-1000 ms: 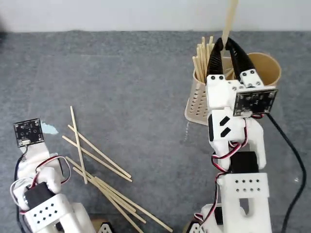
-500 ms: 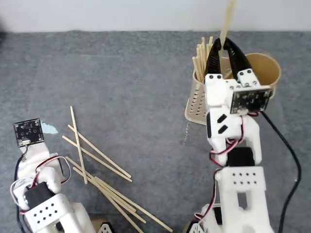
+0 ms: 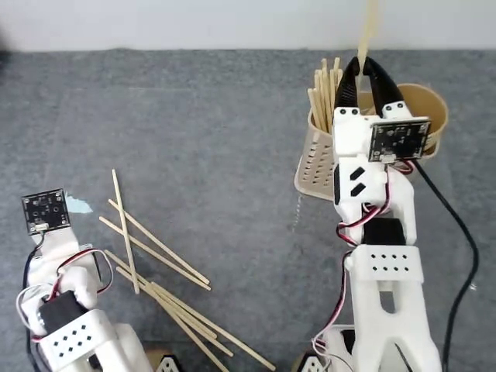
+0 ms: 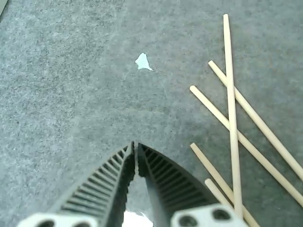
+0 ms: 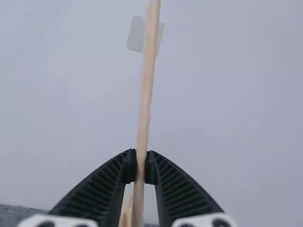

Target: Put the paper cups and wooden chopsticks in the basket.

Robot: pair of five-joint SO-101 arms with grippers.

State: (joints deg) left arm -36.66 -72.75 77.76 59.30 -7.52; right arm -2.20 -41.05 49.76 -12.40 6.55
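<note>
My right gripper point(image 3: 362, 63) pinches a chopstick point(image 3: 369, 27) upright, above the basket point(image 3: 312, 167). My left gripper point(image 4: 136, 147): jaws pressed together, well apart from basket, near loose chopsticks point(image 3: 159, 249).

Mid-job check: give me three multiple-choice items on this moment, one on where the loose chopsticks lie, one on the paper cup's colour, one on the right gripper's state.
1. The loose chopsticks lie:
A) on the grey mat, apart from the basket
B) stacked on a plate
C) across a person's hand

2. The paper cup is:
A) blue
B) tan
C) black

3. The right gripper is:
A) open and empty
B) shut on the paper cup
C) shut on an upright chopstick

Answers:
1 A, the high view shows them strewn on the mat, well away from the basket.
2 B, its rim and inside show tan.
3 C, the right wrist view shows the stick clamped between the two fingers.
</note>
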